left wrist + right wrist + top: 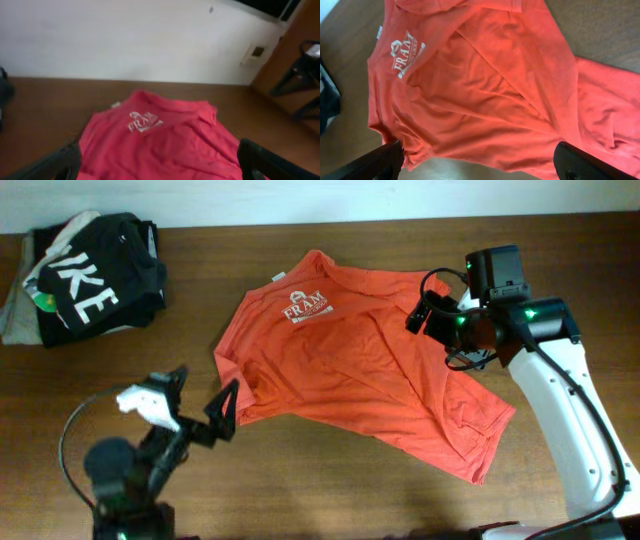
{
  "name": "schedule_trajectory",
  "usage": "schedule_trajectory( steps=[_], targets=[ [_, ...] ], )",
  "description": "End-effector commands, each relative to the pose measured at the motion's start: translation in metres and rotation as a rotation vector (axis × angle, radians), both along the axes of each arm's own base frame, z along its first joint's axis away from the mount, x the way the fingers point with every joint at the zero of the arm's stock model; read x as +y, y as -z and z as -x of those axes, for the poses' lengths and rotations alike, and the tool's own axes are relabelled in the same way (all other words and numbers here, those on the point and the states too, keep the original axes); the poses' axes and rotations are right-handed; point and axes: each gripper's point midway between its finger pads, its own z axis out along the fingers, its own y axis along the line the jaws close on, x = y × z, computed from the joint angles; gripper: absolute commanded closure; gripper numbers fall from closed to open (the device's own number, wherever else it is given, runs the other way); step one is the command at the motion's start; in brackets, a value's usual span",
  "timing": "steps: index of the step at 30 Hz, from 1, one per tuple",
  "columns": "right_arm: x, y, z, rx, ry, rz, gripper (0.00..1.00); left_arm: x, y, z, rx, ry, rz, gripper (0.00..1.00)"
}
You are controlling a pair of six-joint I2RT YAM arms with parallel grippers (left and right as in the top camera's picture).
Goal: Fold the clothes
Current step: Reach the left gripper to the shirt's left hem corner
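Left hand [207,385], lower left, is spread wide and empty, right by a sleeve of the red-orange T-shirt [350,370] lying skewed mid-frame on the worktop [330,480]. Right hand [425,305], upper right over its edge, is wide apart too; I'd smooth the wrinkles before folding.

**Both arms poised, jaws spread wide**

The left arm [130,470] comes up from the bottom left of the overhead view, black, with its wrist angled up and to the right. The left gripper [203,395] is spread wide and holds nothing. In its wrist view the dark fingers [47,165] sit at the lower corners.

The right arm [560,410] is white-shelled and reaches up from the lower right, with green lights [528,312] lit near its wrist. The right gripper [425,305] is likewise wide apart and empty, its fingers [590,162] at the lower corners of its wrist view.
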Motion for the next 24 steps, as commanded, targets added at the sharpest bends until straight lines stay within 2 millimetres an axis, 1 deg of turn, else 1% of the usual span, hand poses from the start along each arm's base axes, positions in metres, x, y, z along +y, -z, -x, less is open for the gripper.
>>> schedule_trajectory(
  steps=[1, 2, 4, 6, 8, 10, 12, 13, 14, 15, 17, 18, 22, 24],
  targets=[
    [-0.002, -0.001, 0.0, -0.004, 0.016, 0.009, 0.01, -0.011, 0.001, -0.029, 0.122, 0.108, 0.031, 0.01],
    [-0.002, -0.001, 0.0, -0.004, 0.016, 0.009, 0.01, -0.017, 0.005, -0.032, 0.147, 0.149, 0.047, 0.01],
    [-0.002, -0.001, 0.0, -0.004, 0.016, 0.009, 0.01, -0.033, 0.012, -0.034, 0.186, 0.281, 0.093, 0.01],
    [-0.002, -0.001, 0.0, -0.004, 0.016, 0.009, 0.01, -0.036, 0.023, -0.039, 0.239, 0.289, 0.107, 0.01],
    [-0.002, -0.001, 0.0, -0.004, 0.016, 0.009, 0.01, -0.031, 0.037, -0.047, 0.325, 0.227, 0.093, 0.01],
    [-0.002, -0.001, 0.0, -0.004, 0.016, 0.009, 0.01, -0.024, 0.05, -0.049, 0.406, 0.151, -0.024, 0.01],
    [-0.002, -0.001, 0.0, -0.004, 0.016, 0.009, 0.01, -0.006, 0.058, -0.047, 0.509, 0.024, -0.231, 0.01],
    [-0.002, -0.001, 0.0, -0.005, 0.016, 0.009, 0.01, 0.002, 0.056, -0.048, 0.539, -0.036, -0.312, 0.01],
    [-0.002, -0.001, 0.0, -0.007, 0.016, 0.009, 0.01, 0.006, 0.05, -0.05, 0.541, -0.075, -0.374, 0.01],
    [-0.002, -0.001, 0.0, -0.008, 0.016, 0.009, 0.01, 0.0, 0.046, -0.052, 0.529, -0.058, -0.371, 0.01],
    [-0.002, -0.001, 0.0, -0.007, 0.016, 0.009, 0.01, -0.026, 0.041, -0.047, 0.513, 0.058, -0.308, 0.01],
    [-0.002, -0.001, 0.0, -0.007, 0.016, 0.009, 0.01, -0.032, 0.042, -0.045, 0.516, 0.086, -0.297, 0.01],
    [-0.002, -0.001, 0.0, -0.007, 0.016, 0.009, 0.01, -0.036, 0.06, -0.043, 0.584, 0.109, -0.307, 0.01],
    [-0.002, -0.001, 0.0, -0.008, 0.016, 0.009, 0.01, -0.036, 0.08, -0.041, 0.657, 0.101, -0.347, 0.01]
  ],
)
